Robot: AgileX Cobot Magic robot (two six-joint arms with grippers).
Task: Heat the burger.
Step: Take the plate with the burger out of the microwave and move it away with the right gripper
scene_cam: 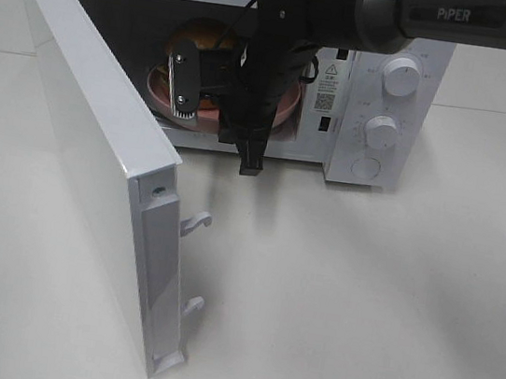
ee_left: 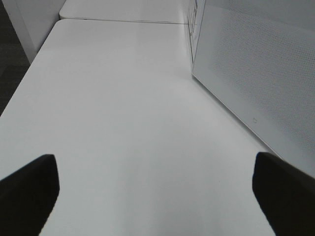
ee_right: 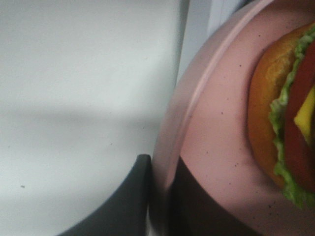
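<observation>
The burger (scene_cam: 202, 33) sits on a round pink plate (scene_cam: 290, 108) inside the open microwave (scene_cam: 370, 159). From the right, my right arm reaches into the cavity. Its gripper (scene_cam: 189, 96) is shut on the plate's near rim. The right wrist view shows the rim (ee_right: 172, 123) pinched between the dark fingers (ee_right: 130, 196), with the burger's (ee_right: 288, 123) bun, lettuce, tomato and cheese just beyond. My left gripper (ee_left: 155, 191) is open over the bare white table, out of the exterior high view. The arm hides much of the plate and burger.
The microwave door (scene_cam: 92, 129) swings wide open toward the front left, with two latch hooks (scene_cam: 196, 224) on its free edge. Its outer face (ee_left: 256, 73) stands to one side of the left gripper. Two knobs (scene_cam: 401, 76) sit on the control panel at the right.
</observation>
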